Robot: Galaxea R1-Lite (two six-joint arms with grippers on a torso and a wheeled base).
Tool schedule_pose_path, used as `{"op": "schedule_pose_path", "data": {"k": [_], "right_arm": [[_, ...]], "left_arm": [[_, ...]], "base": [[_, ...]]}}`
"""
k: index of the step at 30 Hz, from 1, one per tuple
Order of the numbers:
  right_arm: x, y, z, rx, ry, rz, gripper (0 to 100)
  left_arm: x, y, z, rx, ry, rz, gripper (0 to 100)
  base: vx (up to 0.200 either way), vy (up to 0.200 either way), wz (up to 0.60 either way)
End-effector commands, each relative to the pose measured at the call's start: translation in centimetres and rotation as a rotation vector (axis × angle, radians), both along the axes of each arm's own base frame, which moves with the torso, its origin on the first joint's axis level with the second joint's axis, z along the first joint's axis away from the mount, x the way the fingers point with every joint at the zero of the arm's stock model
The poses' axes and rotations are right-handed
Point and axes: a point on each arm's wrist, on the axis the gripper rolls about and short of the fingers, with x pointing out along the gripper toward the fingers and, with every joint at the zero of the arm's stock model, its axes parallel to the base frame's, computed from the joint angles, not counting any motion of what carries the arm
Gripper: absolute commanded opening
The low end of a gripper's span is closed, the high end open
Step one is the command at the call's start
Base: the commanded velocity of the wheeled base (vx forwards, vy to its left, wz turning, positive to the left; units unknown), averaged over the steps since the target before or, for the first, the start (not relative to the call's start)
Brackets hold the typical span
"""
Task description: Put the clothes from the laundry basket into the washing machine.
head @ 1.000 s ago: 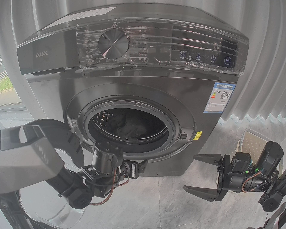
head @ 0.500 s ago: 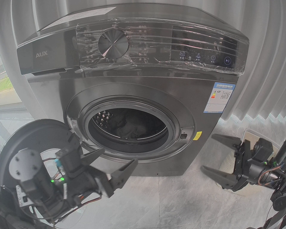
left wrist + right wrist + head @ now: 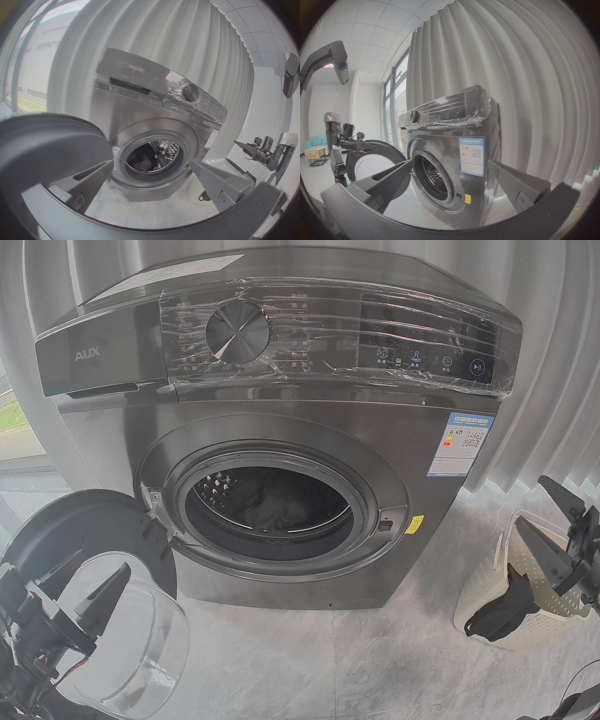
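Note:
The grey washing machine (image 3: 275, 427) stands with its round door (image 3: 87, 524) swung open to the left. Dark clothes (image 3: 269, 505) lie inside the drum (image 3: 152, 156). On the floor to the right sits a cream laundry basket (image 3: 484, 580) with a dark garment (image 3: 500, 612) draped over its near rim. My left gripper (image 3: 84, 590) hangs low at the left in front of the door, open and empty. Above the basket at the right edge, my right gripper (image 3: 550, 524) is also open and holds nothing. Each wrist view looks past its own open gripper (image 3: 150, 178) (image 3: 450, 175) at the machine.
Grey tiled floor (image 3: 331, 659) stretches in front of the machine. A pleated white curtain (image 3: 562, 396) hangs behind and to the right. The door's clear glass bowl (image 3: 137, 640) juts out at the lower left, close to my left gripper.
My left arm has drawn back from below the drum opening to the lower left by the door. The right arm has swung right and upward, uncovering the basket and its dark garment.

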Motion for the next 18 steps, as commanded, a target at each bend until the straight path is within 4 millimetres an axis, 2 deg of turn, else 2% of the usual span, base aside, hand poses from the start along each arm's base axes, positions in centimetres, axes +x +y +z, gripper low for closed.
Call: {"op": "schedule_pose_path", "data": {"k": [1, 5, 8, 9, 10, 13, 18], "right_arm": [[-4.1, -2.4, 0.0, 0.015, -0.076, -0.126, 100], [-6.8, -3.2, -0.1, 0.023, -0.111, -0.163, 100], [-9.1, -3.6, -1.0, 0.018, -0.106, -0.193, 100], [-9.2, -3.6, -1.1, 0.017, -0.103, -0.194, 100], [-10.7, -3.8, -1.9, 0.015, -0.086, -0.202, 100], [-13.1, -4.1, -3.1, 0.014, -0.058, -0.202, 100], [-15.5, -4.4, -5.2, 0.004, -0.013, -0.204, 100]], "left_arm": [[-3.0, 3.3, 0.0, -0.033, -0.094, 0.141, 100], [-4.6, 4.5, -0.8, -0.03, -0.114, 0.22, 100], [-5.7, 5.1, -1.2, -0.011, -0.126, 0.238, 100], [-5.7, 5.1, -1.2, -0.009, -0.126, 0.24, 100], [-6.3, 5.3, -1.2, 0.002, -0.134, 0.263, 100], [-6.9, 5.6, -1.5, 0.029, -0.114, 0.279, 100], [-7.6, 5.7, -2.7, 0.064, -0.074, 0.243, 100]], "base": [[0.0, 0.0, 0.0], [0.0, 0.0, 0.0], [0.0, 0.0, 0.0], [0.0, 0.0, 0.0], [0.0, 0.0, 0.0], [0.0, 0.0, 0.0], [0.0, 0.0, 0.0]]}}
